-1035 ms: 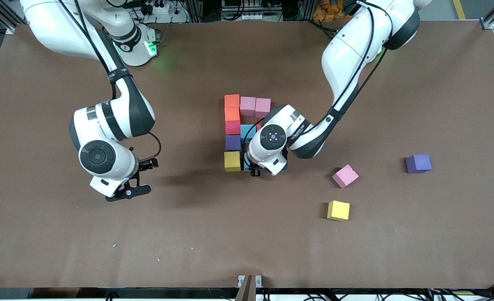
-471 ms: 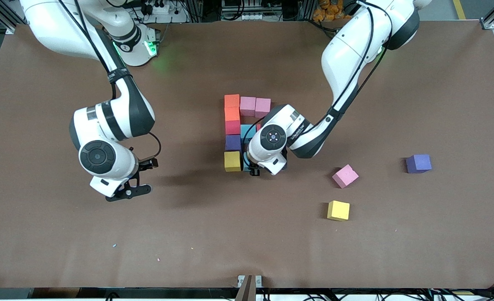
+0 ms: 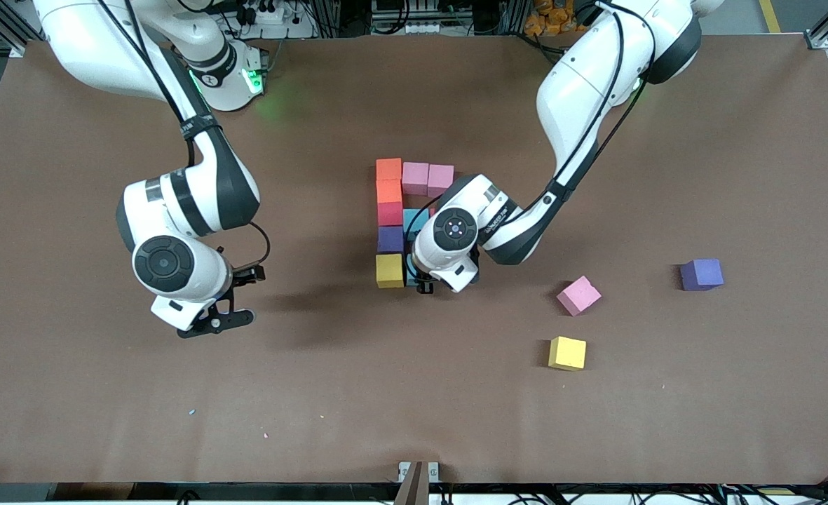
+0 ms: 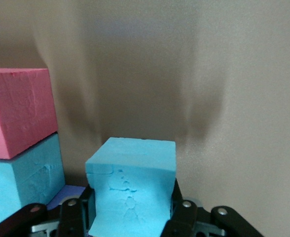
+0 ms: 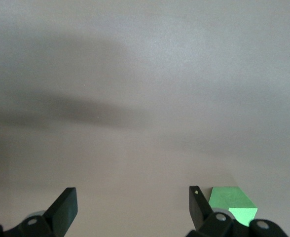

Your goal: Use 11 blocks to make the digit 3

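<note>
- Left gripper point(image 4: 130, 217) is clenched on a light blue block point(image 4: 132, 190), low at the front-camera end of the partial digit 3 point(image 3: 403, 221), just beside the yellow block point(image 3: 389, 271).
- Front view: the wrist hides the held block; only a sliver of blue shows between the wrist and the yellow block.
- Left wrist view: close beside the claw sit a red block point(image 4: 18, 111) next to another light blue block point(image 4: 21, 182), with a bit of purple below.
- Judgement: the step in hand is seating this cube as the 2nd of the bar started by the yellow block.
- To do it well: push it flush against the yellow face, edges square, base flat on the table point(image 3: 315, 393), then release and lift straight up so the fingers do not drag neighbours.
- Risk: a sideways nudge would skew the column of orange, red and purple.
- Right gripper point(image 5: 132, 210) hangs spread wide and empty over bare table, waiting; a green cube point(image 5: 232, 201) lies just beside 1 fingertip.
- Loose pink block point(image 3: 579, 294), yellow block point(image 3: 567, 353) and purple block point(image 3: 702, 274) lie well apart from the claw, toward the left arm's end.
</note>
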`<action>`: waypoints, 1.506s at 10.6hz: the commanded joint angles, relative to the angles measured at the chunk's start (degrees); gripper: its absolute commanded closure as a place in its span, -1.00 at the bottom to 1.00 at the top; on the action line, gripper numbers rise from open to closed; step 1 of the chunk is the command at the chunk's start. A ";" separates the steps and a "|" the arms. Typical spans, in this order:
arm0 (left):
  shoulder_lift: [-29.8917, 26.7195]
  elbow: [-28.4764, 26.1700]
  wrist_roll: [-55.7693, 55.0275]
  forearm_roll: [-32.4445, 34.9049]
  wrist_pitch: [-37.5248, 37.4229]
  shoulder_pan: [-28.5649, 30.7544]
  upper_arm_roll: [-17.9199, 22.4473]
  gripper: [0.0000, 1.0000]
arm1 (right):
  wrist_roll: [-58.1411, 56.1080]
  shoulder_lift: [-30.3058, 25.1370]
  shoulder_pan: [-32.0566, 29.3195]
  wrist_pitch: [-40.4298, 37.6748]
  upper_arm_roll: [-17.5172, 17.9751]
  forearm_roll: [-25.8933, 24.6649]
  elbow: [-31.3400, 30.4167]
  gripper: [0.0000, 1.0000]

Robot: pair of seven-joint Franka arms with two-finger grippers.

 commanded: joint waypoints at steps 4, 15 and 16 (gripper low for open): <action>1.27 1.76 0.18 -1.51 0.14 -0.92 0.94 0.06 | -0.60 -1.47 -0.29 -0.24 0.13 0.84 -1.67 -1.00; -1.18 1.58 0.79 -0.98 -1.44 -0.92 0.95 -1.00 | -2.36 -1.47 -0.38 -0.32 0.13 0.84 -1.58 -1.00; -2.06 1.58 0.79 -0.81 -2.40 -0.92 0.94 -1.00 | -2.36 -1.47 -0.29 -0.32 0.13 0.84 -1.58 -1.00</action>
